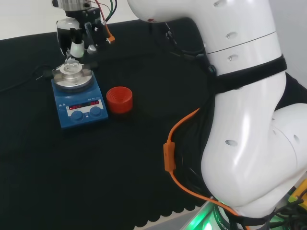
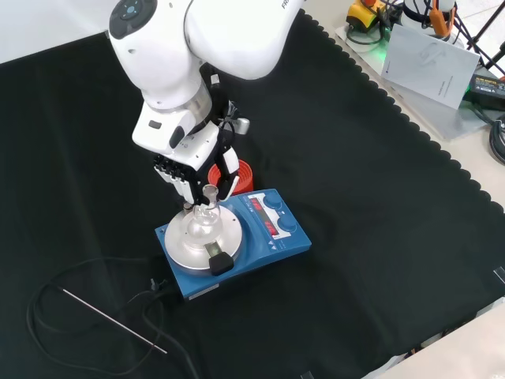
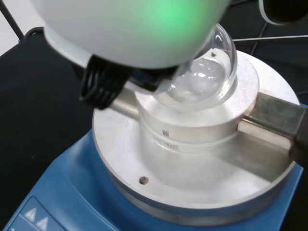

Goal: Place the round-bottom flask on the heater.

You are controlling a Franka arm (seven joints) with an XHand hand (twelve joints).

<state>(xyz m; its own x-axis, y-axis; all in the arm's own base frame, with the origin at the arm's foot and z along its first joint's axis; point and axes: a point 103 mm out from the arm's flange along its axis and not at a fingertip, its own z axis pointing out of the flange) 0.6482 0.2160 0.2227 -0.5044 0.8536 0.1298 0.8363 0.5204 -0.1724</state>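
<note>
My hand (image 2: pixel 197 162) hangs over the blue heater (image 2: pixel 272 237), fingers (image 2: pixel 227 168) curled round the neck of the round-bottom flask (image 2: pixel 202 222). The flask's bulb sits in the metal block on the heater's plate (image 3: pixel 192 159). A red ribbed stand (image 1: pixel 119 99) sits just beside the heater on the black cloth (image 1: pixel 96 172).

Laboratory bench, black cloth (image 2: pixel 379 205), blue stirrer-heater (image 2: pixel 260 237), glass round-bottom flask (image 2: pixel 203 223), white robot arm (image 1: pixel 240 96)
</note>
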